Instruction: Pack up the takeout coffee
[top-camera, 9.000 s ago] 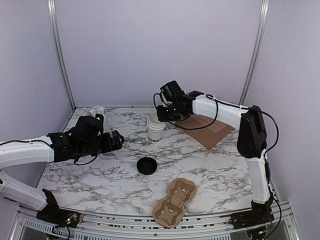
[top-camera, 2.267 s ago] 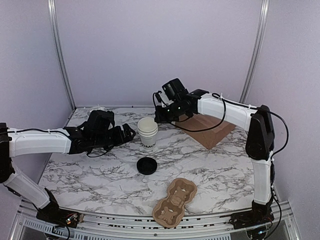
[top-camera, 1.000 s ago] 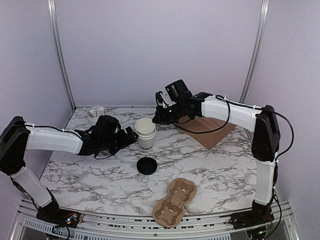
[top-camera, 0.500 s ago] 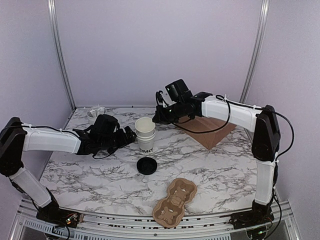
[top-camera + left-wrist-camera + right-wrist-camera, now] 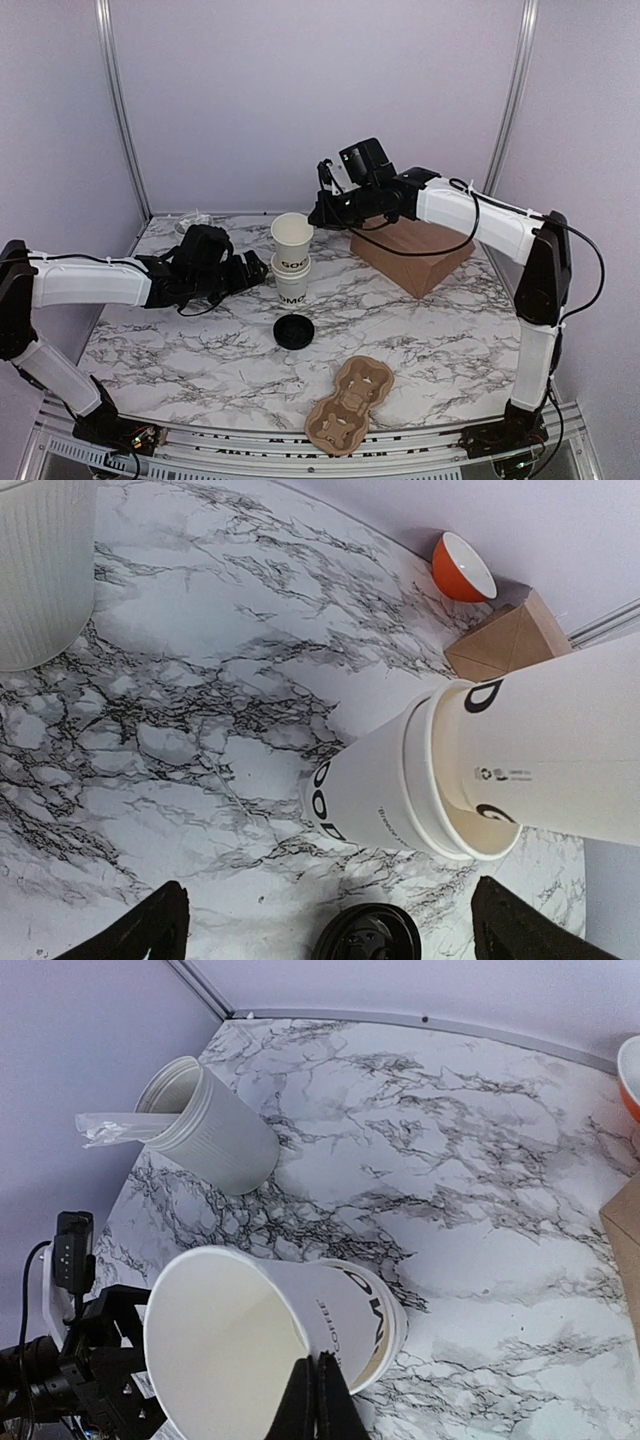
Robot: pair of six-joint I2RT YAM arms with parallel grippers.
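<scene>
A: White-and-grey marble desk [image 5: 430,330], lilac walls [image 5: 300,100] all round. Where is the coffee cup?

B: Towards the back, a little left of centre. The upper cup [image 5: 291,243], white paper with black lettering, is tilted, and its base sits in the mouth of the lower cups [image 5: 291,287], which are nested and stand upright on the desk.

A: Who has hold of it?

B: The right tool [image 5: 318,1392]. Its fingers are pressed together on the rim of the upper cup, one inside and one outside.

A: And the left tool [image 5: 258,270]?

B: Spread wide, low over the desk just to the left of the lower cups. The wrist view shows a gap between its fingers and the paper.

A: The lid?

B: The black lid [image 5: 293,331] lies flat on the desk, in front of the lower cups and apart from them.

A: Anything else?

B: A cardboard box [image 5: 410,258] at the back right, under the right arm. An orange bowl [image 5: 463,568] beside it. A ribbed white canister [image 5: 215,1130] at the back left, with a clear wrapped stick poking from it. A brown pulp cup carrier [image 5: 350,403] near the front edge.
</scene>
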